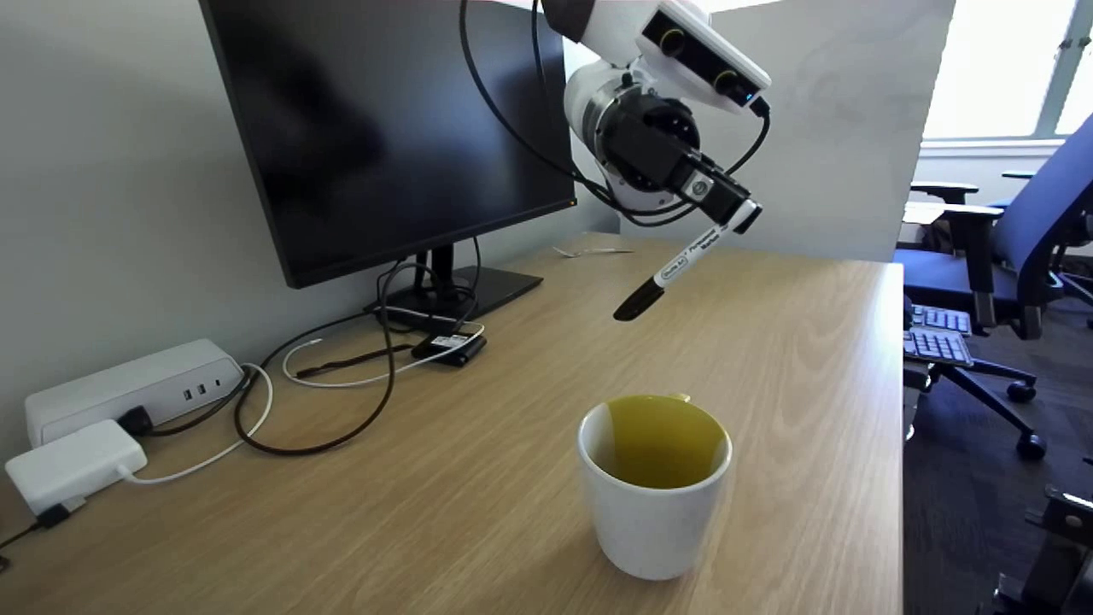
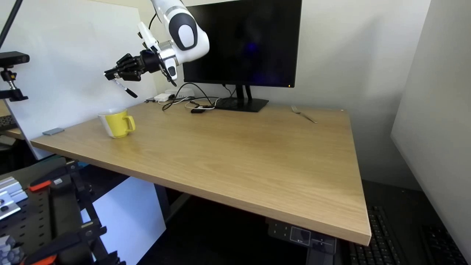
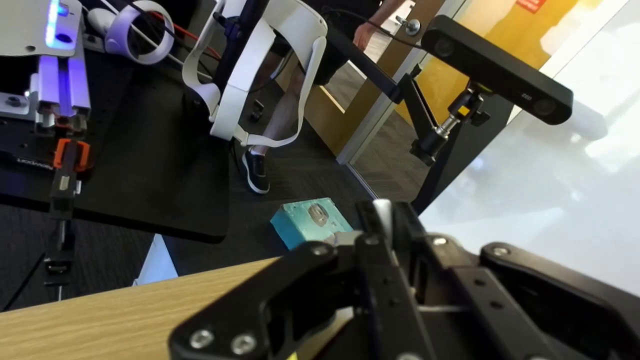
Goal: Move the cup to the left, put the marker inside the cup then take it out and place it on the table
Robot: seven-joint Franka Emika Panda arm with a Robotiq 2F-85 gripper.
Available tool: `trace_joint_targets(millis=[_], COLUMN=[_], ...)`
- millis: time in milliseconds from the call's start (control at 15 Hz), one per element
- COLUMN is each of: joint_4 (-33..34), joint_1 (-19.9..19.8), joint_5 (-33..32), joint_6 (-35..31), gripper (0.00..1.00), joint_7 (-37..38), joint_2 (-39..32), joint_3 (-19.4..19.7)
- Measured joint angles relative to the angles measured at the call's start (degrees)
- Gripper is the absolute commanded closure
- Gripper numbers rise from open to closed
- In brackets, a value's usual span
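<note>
Smooth wood-grain table (image 2: 250, 147); marker (image 1: 686, 259) probably plastic

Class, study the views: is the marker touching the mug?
Apart. In both exterior views, a clear gap shows between the black lower end of the marker and the rim of the mug.

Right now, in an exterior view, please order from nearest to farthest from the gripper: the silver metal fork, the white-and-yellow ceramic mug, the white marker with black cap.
1. Marker, held in the gripper.
2. Mug, lower, on the wooden table.
3. Fork, far across the table.
</note>
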State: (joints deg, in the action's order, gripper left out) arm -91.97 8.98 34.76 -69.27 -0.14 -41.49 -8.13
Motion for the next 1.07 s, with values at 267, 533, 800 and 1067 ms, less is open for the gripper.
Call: trace_joint_targets(millis=[267, 533, 800, 1067], joint_4=[-1.5, -1.3, -2.1, -5.3], joint_1=[0.6, 1.4, 1.8, 2.1], joint_5=[0.0, 0.0, -0.1, -0.2], joint_6=[0.0, 0.1, 1.6, 2.4], gripper=[0.97, 0.97, 0.97, 0.97], joint_7=[0.0, 0.4, 0.9, 0.9], joint_2=[-1.6, -1.5, 0.0, 3.1], joint_3=[0.0, -0.3, -0.5, -0.6])
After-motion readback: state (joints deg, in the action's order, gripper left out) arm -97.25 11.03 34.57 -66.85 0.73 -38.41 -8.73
